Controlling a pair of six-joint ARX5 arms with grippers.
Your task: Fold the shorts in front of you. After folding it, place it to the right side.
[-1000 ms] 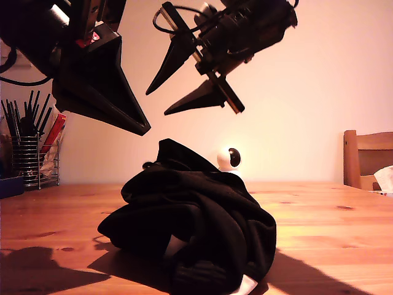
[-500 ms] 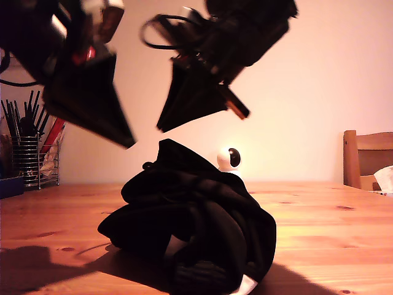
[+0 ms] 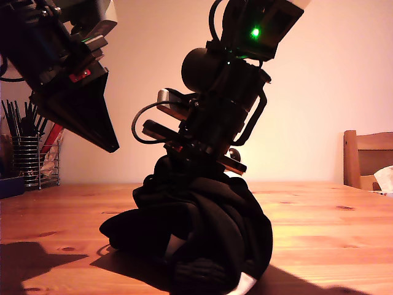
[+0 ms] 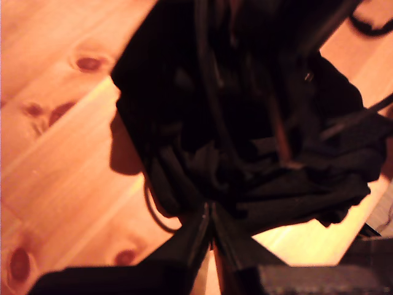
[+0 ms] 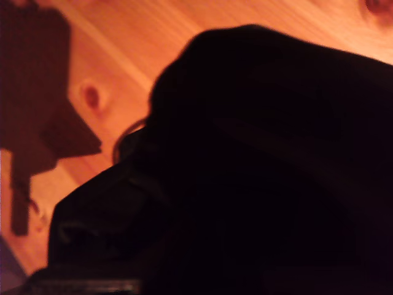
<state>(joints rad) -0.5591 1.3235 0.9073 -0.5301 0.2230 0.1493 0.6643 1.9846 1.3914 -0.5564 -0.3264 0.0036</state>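
The shorts sit as a crumpled mound on the counter, directly under my second claw, which is pressed into the top of the heap. My first claw hangs above and to one side of the heap, shut to a point with nothing in it. I judge the fabric soft, light and limp. It will sag and slide rather than hold a shape, so the firmest hold looks like the gathered waistband, low in the heap and well below both claws. The thin drawstring loops out onto the wood near my first claw and could snag. I cannot tell whether my second claw is open or clamped, because its view is filled with black cloth. The legs and hems are lost in the folds.
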